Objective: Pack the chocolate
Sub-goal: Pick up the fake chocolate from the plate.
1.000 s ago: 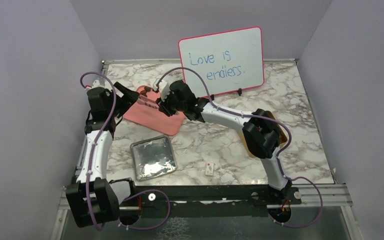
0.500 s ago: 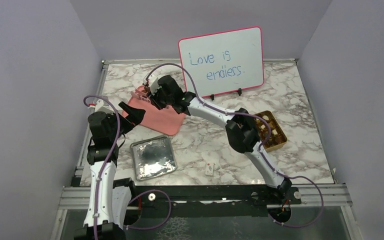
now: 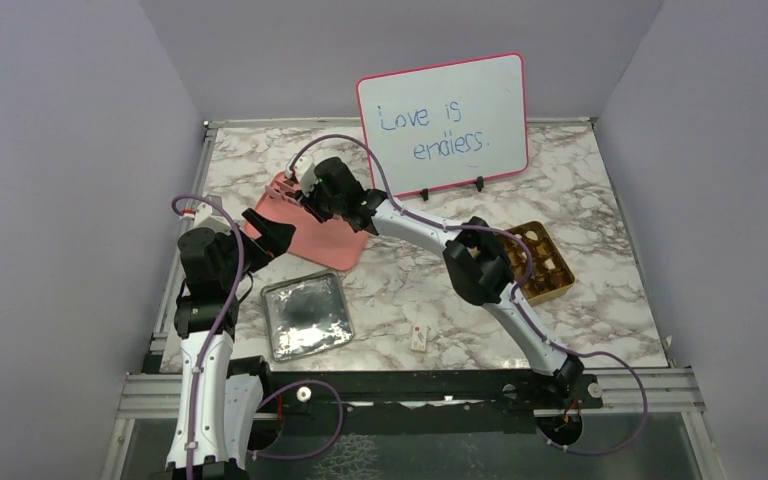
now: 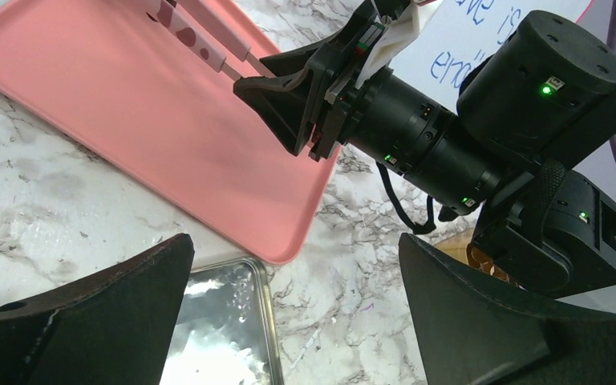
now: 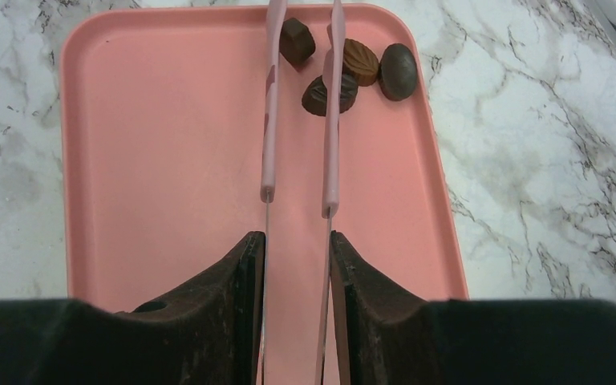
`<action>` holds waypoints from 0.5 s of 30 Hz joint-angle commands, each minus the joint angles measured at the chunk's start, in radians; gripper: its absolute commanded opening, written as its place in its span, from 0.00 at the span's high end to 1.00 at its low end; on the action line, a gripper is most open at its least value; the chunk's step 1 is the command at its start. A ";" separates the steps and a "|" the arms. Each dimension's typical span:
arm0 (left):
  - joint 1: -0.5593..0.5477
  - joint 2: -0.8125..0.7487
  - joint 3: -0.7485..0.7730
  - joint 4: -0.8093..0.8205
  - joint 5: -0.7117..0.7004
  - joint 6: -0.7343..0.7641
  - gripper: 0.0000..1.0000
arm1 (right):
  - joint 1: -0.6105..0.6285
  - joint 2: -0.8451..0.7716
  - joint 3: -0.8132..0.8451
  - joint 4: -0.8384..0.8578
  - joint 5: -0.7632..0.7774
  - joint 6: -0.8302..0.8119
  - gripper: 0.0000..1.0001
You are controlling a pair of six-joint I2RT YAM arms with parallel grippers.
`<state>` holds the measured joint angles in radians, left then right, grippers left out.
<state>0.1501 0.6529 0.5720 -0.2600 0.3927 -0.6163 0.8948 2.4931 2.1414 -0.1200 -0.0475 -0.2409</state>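
Note:
Several dark brown chocolate pieces lie at the far left corner of the pink tray. My right gripper is shut on a pair of pink-tipped tongs, whose two arms stand apart and reach among the pieces; one piece lies partly under the right arm. In the top view the right gripper hangs over the tray's far end. My left gripper is open and empty at the tray's near left edge. Its jaws stand wide over the marble.
A gold divided box sits at the right behind the right arm's elbow. A silver square lid lies near the front left, and a small white tag to its right. A whiteboard stands at the back.
The left gripper opened a little wider and drew back toward the near left. The right gripper carried the tongs left and farther over the tray, uncovering the gold box.

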 commanded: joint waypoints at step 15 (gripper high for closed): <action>-0.001 -0.013 0.011 -0.005 -0.022 0.021 0.01 | -0.001 0.024 -0.004 0.047 -0.064 -0.012 0.70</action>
<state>0.1501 0.6525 0.5720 -0.2718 0.3916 -0.6102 0.8948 2.5153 2.1414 -0.1093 -0.0864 -0.2447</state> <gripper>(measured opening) 0.990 0.328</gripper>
